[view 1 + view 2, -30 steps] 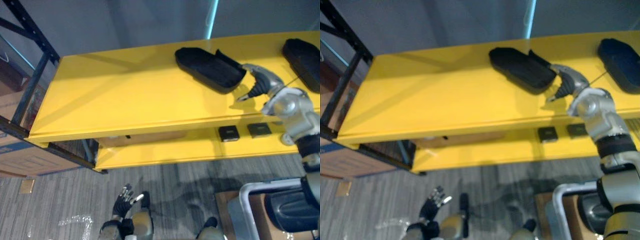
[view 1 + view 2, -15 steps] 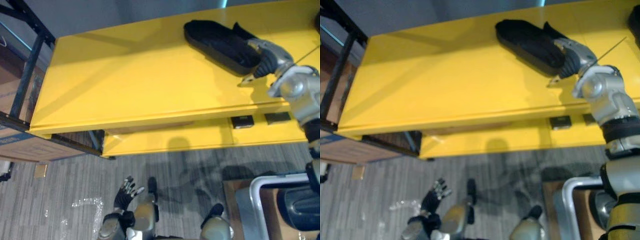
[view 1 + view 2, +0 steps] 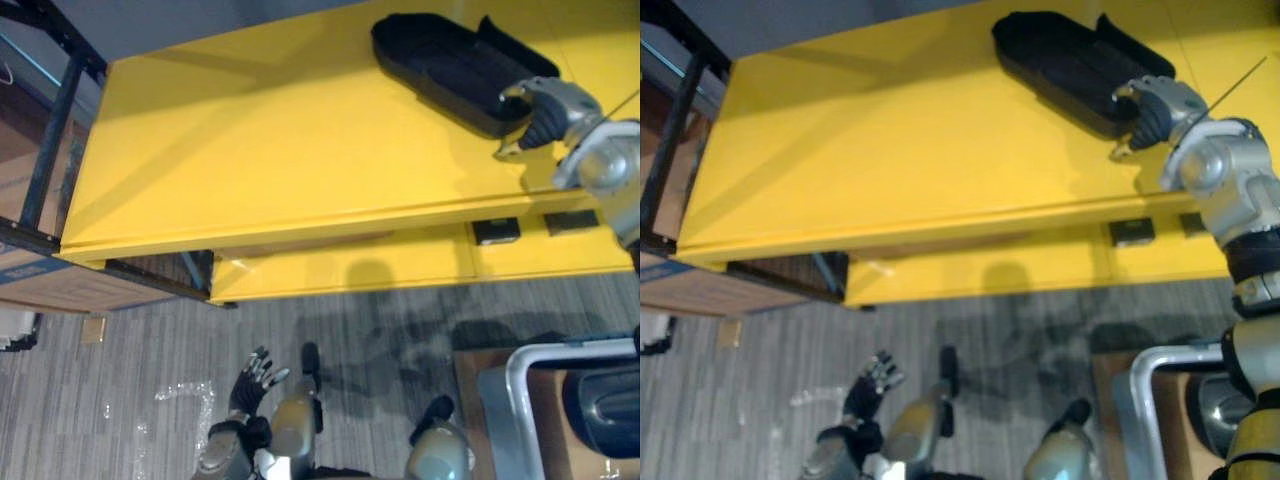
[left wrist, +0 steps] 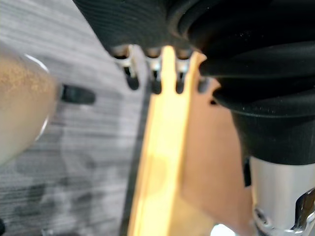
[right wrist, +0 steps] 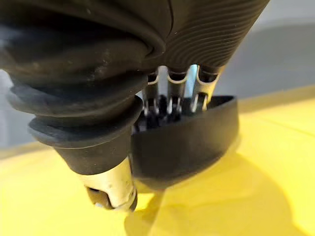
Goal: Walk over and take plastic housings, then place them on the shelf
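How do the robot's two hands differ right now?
The right hand is raised to the yellow shelf, against the end of the black plastic housing; the left hand hangs low above the floor. The left hand is open and empty; the right hand touches the housing. Both wear dark ribbed covers.

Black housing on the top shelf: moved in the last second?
No. The camera shifted, not it: the black plastic housing still lies at the same spot relative to the yellow shelf front edge and the small black square on the lower level.
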Robot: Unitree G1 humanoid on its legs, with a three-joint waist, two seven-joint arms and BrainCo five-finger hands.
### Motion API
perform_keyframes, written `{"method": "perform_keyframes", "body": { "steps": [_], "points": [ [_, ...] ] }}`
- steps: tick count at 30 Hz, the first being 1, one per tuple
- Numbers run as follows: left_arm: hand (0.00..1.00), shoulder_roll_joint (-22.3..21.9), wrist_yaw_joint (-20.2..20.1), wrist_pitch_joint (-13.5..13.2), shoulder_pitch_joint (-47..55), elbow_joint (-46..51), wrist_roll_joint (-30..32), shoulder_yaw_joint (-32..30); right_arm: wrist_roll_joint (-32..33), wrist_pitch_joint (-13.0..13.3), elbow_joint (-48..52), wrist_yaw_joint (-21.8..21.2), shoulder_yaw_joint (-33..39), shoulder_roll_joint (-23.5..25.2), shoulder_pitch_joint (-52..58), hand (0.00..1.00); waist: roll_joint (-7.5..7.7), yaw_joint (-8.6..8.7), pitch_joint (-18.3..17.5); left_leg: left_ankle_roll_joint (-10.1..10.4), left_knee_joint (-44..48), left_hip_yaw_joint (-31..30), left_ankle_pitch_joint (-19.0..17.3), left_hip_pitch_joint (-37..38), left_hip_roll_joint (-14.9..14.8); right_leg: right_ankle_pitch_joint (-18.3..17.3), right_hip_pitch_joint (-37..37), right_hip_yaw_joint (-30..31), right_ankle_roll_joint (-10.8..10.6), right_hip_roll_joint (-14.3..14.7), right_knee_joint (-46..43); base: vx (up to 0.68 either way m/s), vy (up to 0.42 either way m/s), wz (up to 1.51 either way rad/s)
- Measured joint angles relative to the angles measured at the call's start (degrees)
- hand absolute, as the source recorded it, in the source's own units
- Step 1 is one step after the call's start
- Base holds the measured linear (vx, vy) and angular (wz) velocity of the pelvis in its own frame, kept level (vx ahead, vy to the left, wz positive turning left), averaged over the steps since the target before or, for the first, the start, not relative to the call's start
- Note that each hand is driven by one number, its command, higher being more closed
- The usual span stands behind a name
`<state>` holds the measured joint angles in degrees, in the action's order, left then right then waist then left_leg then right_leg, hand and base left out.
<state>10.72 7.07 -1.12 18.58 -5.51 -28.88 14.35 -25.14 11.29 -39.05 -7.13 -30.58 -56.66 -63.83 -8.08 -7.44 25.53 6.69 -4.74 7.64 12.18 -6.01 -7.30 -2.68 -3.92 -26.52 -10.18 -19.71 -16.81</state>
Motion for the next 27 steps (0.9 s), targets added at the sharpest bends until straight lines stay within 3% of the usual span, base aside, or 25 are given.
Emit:
{"method": "perform_keyframes", "body": {
  "steps": [21, 27],
  "points": [
    [0.00, 0.0, 0.7, 0.0, 0.0, 0.3, 0.0, 0.1, -0.4, -1.6, 3.3, 2.1, -0.9, 0.5, 1.9, 1.00, 0.32, -0.17, 0.6, 0.0, 0.0, 1.0, 0.0, 0.3, 0.0, 0.0, -0.3, 0.8, 0.0, 0.0, 0.0, 0.00, -0.002, 0.00],
    [0.00, 0.0, 0.7, 0.0, 0.0, 0.3, 0.0, 0.2, -3.9, 2.4, 5.3, 2.1, -1.0, 0.8, 1.9, 1.00, 0.27, -0.19, 0.6, 0.0, 0.0, 1.1, 0.0, 0.3, 0.0, 0.0, -0.8, 1.2, 0.0, -0.1, -0.5, -0.01, -0.007, -0.01]
  ]
}}
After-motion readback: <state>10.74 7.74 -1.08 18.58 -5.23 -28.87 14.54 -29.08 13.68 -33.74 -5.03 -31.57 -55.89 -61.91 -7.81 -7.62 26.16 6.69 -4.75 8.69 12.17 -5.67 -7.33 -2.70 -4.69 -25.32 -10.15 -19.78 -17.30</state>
